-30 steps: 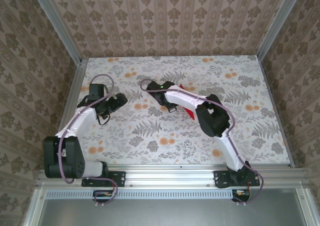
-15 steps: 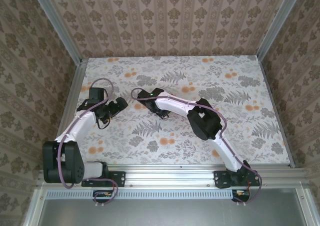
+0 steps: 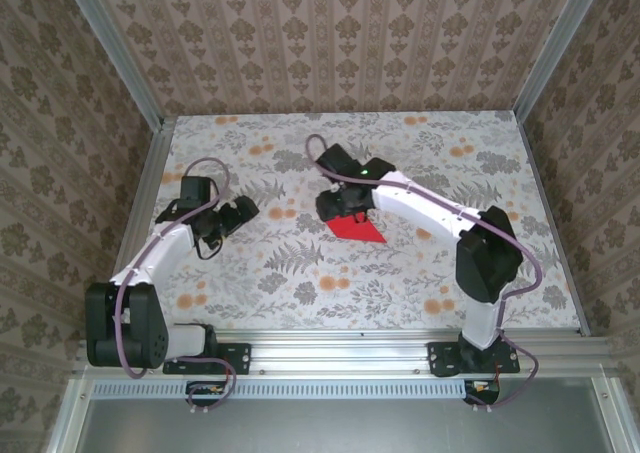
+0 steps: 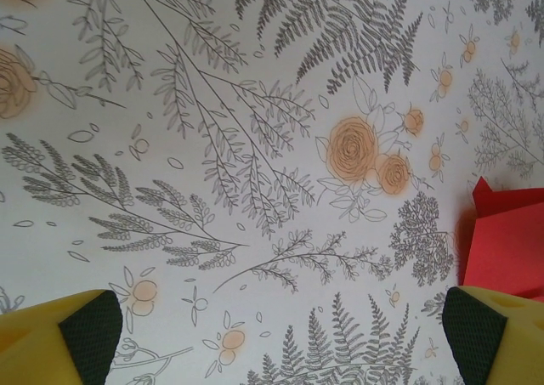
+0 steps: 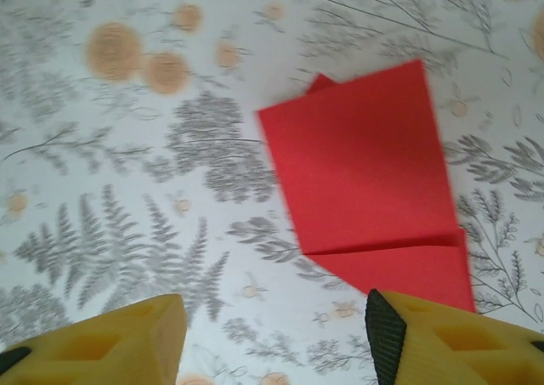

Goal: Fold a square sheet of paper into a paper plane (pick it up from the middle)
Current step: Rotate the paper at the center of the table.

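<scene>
"Top external: right arm?"
"Elbow bent, forearm reaching left; right gripper (image 3: pixel 343 205), jaws apart, over the folded red paper (image 3: pixel 358 229) lying mid-table."
"Left?"
"The left gripper (image 3: pixel 238 215) is spread wide, well apart from it."

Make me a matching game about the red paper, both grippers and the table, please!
1. red paper
2. left gripper
3. right gripper
4. table

A. open, above the red paper
B. covered in flowers and ferns
C. folded, lying on the table
D. open, over bare table, left of the paper

Pairs: 1-C, 2-D, 3-A, 4-B
</scene>
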